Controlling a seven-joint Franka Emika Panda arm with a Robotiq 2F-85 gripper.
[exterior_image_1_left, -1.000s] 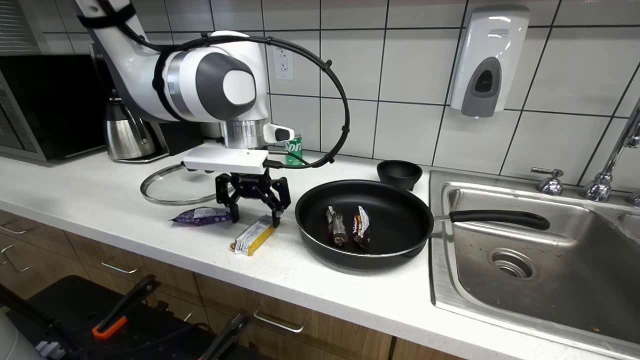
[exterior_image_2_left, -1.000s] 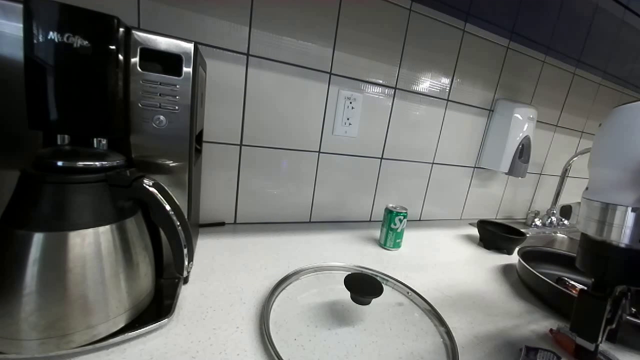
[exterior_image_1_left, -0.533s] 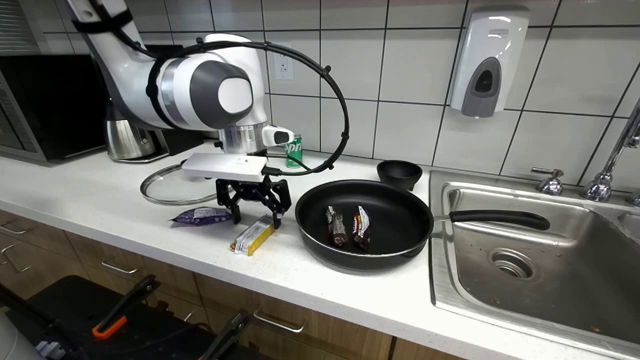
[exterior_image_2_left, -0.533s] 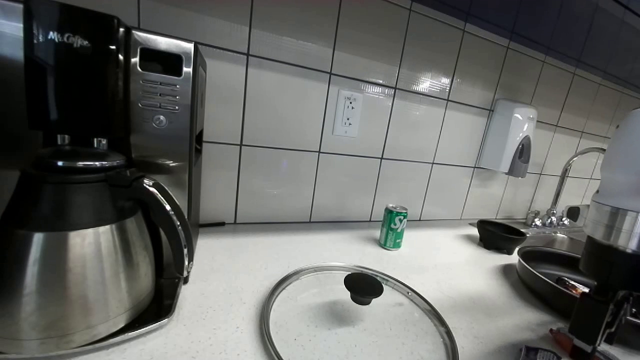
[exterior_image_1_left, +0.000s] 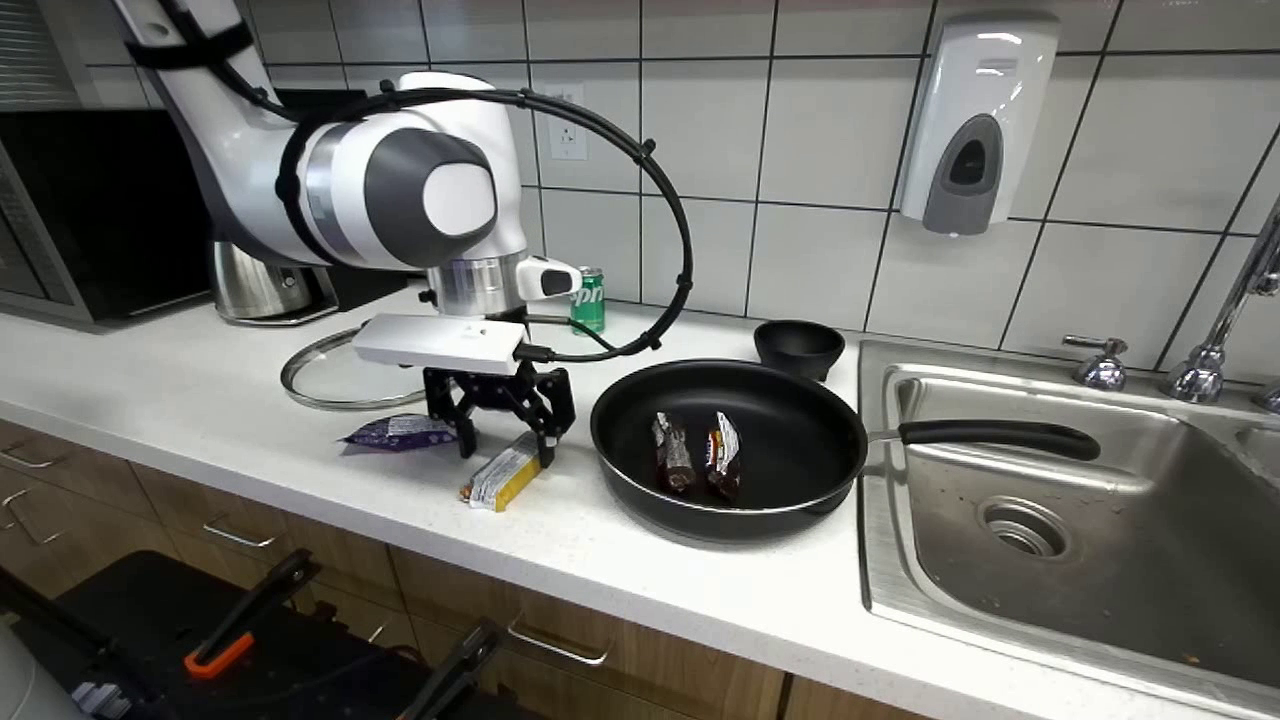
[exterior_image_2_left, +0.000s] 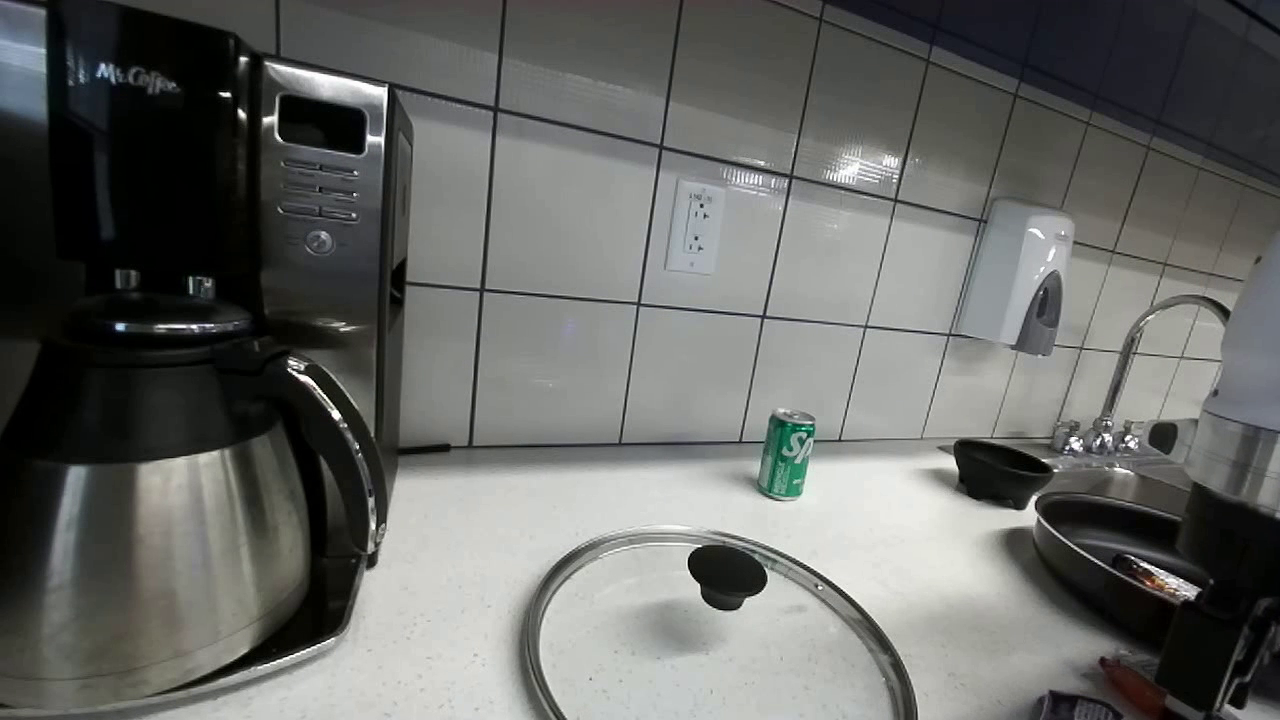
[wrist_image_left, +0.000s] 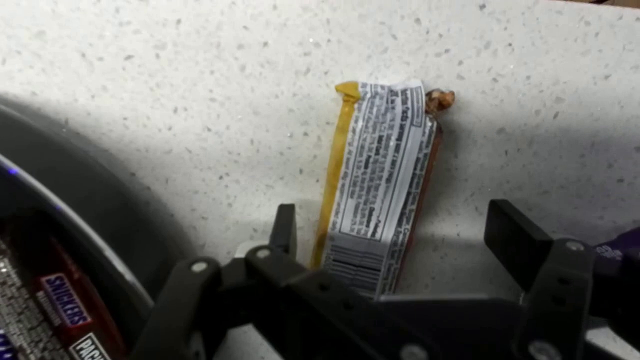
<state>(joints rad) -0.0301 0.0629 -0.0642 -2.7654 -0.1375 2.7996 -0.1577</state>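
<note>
Gripper (wrist_image_left: 397, 235) low over the bench (wrist_image_left: 225, 90), jaws spread wide on either side of a yellow-edged bar (wrist_image_left: 377, 170), which lies on the bench with its printed back up. Wrist view: the bar's long axis runs near 12–6 o'clock, leaning a little toward 1; speckled bench shows between it and each jaw, narrower gap at 9 o'clock. Brown tip (wrist_image_left: 439, 101) juts from its 1 o'clock corner. Remaining bearings taken from the bar, in an exterior view. Frying pan (exterior_image_1_left: 790, 420) near, at 3 o'clock, two wrapped sweets (exterior_image_1_left: 722, 460) side by side inside, one labelled SNICKERS in the wrist view; its black handle (exterior_image_1_left: 1000, 435) extends over the sink (exterior_image_1_left: 1080, 580). Purple packet (exterior_image_1_left: 398, 432) toward 10 o'clock, close to the gripper, contact unclear; glass lid (exterior_image_1_left: 345, 385) farther out on about the same bearing. Soda can (exterior_image_1_left: 590, 298) upright at 1 o'clock; black bowl (exterior_image_1_left: 798, 350) at 2, just beyond the pan. Coffee pot (exterior_image_1_left: 250, 285) well apart at 10 o'clock, partly hidden by the arm (exterior_image_1_left: 430, 185).
</note>
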